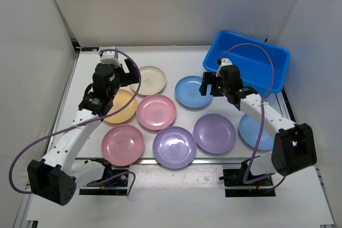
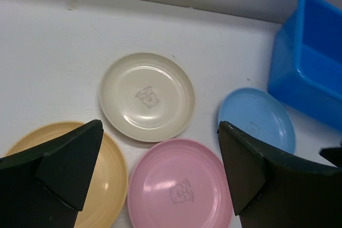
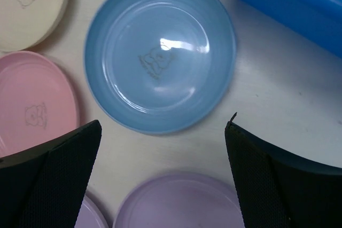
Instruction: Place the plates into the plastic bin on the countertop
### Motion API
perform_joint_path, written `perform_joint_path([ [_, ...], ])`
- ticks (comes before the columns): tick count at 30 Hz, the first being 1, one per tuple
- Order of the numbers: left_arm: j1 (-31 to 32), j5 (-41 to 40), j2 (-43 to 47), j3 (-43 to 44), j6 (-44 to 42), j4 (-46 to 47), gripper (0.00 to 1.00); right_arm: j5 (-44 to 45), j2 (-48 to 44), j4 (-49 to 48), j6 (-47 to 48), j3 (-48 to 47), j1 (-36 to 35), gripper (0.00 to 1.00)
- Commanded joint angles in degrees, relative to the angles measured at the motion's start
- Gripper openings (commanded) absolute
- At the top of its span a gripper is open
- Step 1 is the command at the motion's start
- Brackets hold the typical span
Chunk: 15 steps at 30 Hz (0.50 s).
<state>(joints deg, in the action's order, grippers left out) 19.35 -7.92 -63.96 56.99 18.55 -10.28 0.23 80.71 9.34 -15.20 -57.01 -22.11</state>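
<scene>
Lying beneath the gaping right claw (image 3: 163,125), a light blue plate (image 3: 160,52)

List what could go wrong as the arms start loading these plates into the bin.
The light blue plate under the open right gripper lies flat and glossy; its low rim may slip from the jaws.
The pink plate almost touches the yellow plate; lifting one may drag the other.
The bin stands on the right gripper's side, so the left gripper would have to cross toward it.
</scene>
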Motion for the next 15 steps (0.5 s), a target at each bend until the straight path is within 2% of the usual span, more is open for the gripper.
perform_joint_path([
  [1, 0.1, -8.4, 0.3, -0.4, -1.1, -3.8, 0.99, 9.8, -5.5, 1.0, -6.6, 2.2, 0.0, 0.99],
  [4, 0.1, -4.7, 0.0, -0.1, -0.3, -2.2, 0.99, 11.9, -8.8, 3.0, -6.2, 3.8, 0.0, 0.99],
  [7, -0.1, -4.4, -0.5, -1.6, 0.5, 1.6, 0.99, 17.1, -10.7, 5.8, -5.9, 6.6, 0.0, 0.99],
  [11, -0.2, -4.9, -3.2, 0.0, -0.7, 1.2, 0.99, 24.7, -10.4, 14.2, -14.6, 7.2, -0.2, 0.99],
  [15, -0.2, -4.6, -3.5, 1.5, -1.3, 1.8, 0.99, 29.1, -10.7, 16.5, -19.1, 10.1, -0.2, 0.99],
])
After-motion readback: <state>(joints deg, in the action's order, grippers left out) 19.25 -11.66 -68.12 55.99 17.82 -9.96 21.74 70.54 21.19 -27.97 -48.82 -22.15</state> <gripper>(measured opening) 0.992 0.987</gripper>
